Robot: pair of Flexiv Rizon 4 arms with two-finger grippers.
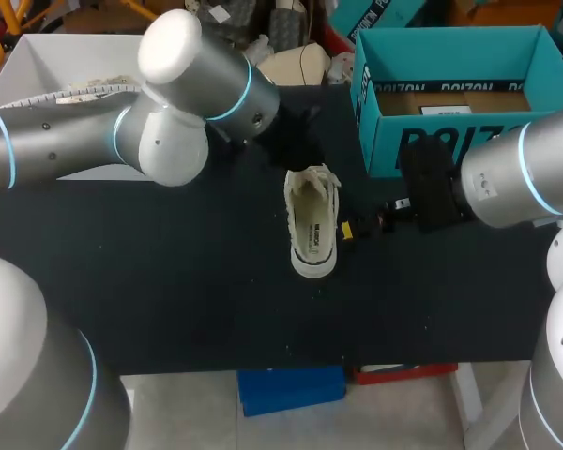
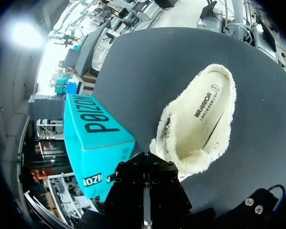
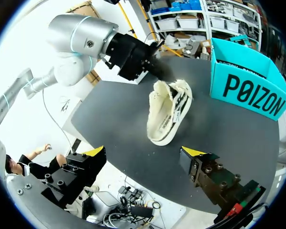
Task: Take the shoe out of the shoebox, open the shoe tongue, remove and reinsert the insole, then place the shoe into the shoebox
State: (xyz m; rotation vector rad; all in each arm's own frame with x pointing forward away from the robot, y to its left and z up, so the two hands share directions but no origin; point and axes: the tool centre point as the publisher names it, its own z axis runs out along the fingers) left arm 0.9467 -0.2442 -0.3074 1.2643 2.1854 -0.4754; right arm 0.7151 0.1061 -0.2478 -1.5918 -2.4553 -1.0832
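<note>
A cream shoe [image 1: 311, 222] with fuzzy lining lies mid-table, heel toward the front edge, its printed insole [image 2: 205, 107] showing. My left gripper [image 1: 296, 150] is at the shoe's toe end, shut on the fuzzy tongue [image 2: 174, 155], which is drawn up toward it; its fingertips are hidden under the black gripper body. From the right wrist view, the left gripper [image 3: 152, 71] touches the shoe's [image 3: 167, 112] far end. My right gripper [image 1: 352, 228] hovers open just right of the shoe, nothing between its yellow-tipped fingers [image 3: 93, 152]. The teal shoebox [image 1: 450, 145] stands open at the back right.
The black table [image 1: 169, 281] has free room in front and to the left of the shoe. A white box [image 1: 47, 66] sits at the back left, partly behind my left arm. The shoebox [image 2: 97, 138] is close beside the left gripper.
</note>
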